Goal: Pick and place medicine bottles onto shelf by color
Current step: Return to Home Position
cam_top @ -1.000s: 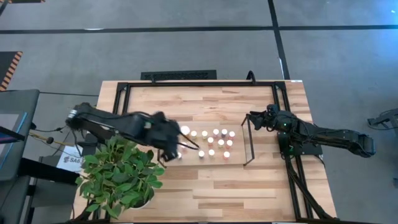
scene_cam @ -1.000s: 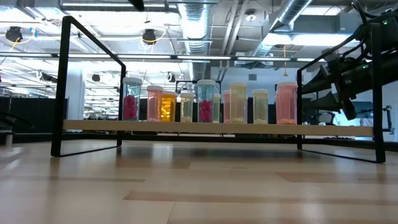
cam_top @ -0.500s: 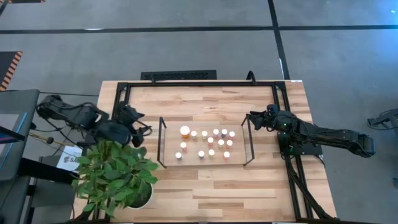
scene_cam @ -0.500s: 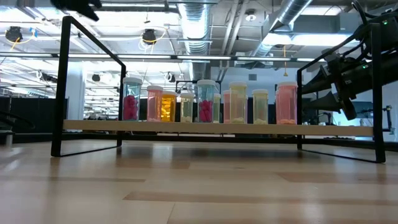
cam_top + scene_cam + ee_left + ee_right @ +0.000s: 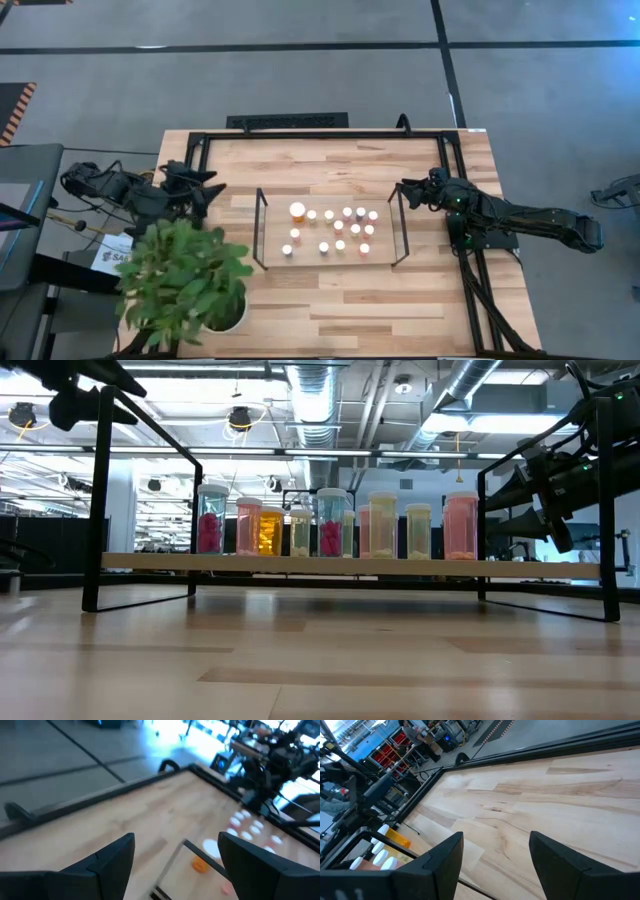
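Light-wood bench status, left to right.

1. The left gripper sits over the left edge of the bench, well apart from the shelf. In the left wrist view its fingers stand wide with nothing between them.
2. The potted plant stands at the near left corner.
3. The shelf lies mid-bench between its two black wire-frame ends. All medicine bottles in view stand on it in three loose rows, the larger bottle at the left of the far row. None shows on the bare bench.
4. The right gripper rests just beside the right wire-frame end. Its fingers are also wide and empty.

Step in hand, as a judgement: placing looks finished and the arms are parking. The next move calls for folding the left arm to its rest pose while clearing the plant leaves and keeping off the shelf.

Limits of view:
- The plant hides the bench surface under it.
- From above, mostly white caps show, so body colours are hard to read.
- In the low view the front bottles mask those behind, so sorting by colour cannot be confirmed.
- The left wrist view is blurred.
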### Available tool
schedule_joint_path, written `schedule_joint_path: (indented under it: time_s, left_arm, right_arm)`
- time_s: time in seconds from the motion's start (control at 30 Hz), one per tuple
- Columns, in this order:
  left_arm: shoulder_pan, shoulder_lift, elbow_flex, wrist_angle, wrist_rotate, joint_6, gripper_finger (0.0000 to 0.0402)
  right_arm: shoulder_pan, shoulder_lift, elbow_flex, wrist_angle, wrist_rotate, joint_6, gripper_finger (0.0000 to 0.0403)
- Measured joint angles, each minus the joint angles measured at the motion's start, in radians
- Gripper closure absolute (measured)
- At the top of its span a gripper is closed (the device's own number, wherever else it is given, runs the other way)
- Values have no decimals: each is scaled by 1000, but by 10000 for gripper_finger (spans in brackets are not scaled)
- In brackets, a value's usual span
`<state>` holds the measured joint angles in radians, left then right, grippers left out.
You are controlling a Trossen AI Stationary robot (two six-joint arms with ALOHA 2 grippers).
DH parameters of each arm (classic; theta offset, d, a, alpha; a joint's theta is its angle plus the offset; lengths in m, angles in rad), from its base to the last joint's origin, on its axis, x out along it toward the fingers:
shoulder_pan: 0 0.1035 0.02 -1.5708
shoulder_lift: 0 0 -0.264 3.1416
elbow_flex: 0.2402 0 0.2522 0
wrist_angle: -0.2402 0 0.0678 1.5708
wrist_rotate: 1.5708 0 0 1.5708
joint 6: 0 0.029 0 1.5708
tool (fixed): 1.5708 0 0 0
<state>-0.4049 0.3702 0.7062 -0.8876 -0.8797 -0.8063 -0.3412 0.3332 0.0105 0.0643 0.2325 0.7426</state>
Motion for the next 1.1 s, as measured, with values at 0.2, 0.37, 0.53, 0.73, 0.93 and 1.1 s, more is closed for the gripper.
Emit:
schedule_joint_path:
  time_s: [0.2,0.37,0.53,0.73,0.93,1.1]
  left_arm:
    - [0,-95,-28,33,-84,91,129]
    - [0,-109,-29,9,-208,122,129]
    - [1,-109,-31,-58,-242,93,129]
    - [-2,-103,-86,13,-226,53,129]
    - [-33,-151,-256,335,-251,141,129]
    - [-36,-224,-417,651,-214,249,129]
  right_arm:
    - [0,0,0,0,0,0,154]
    - [0,0,0,0,0,0,154]
    - [0,0,0,0,0,0,154]
    - [0,0,0,0,0,0,154]
    - [0,0,0,0,0,0,154]
    - [0,0,0,0,0,0,154]
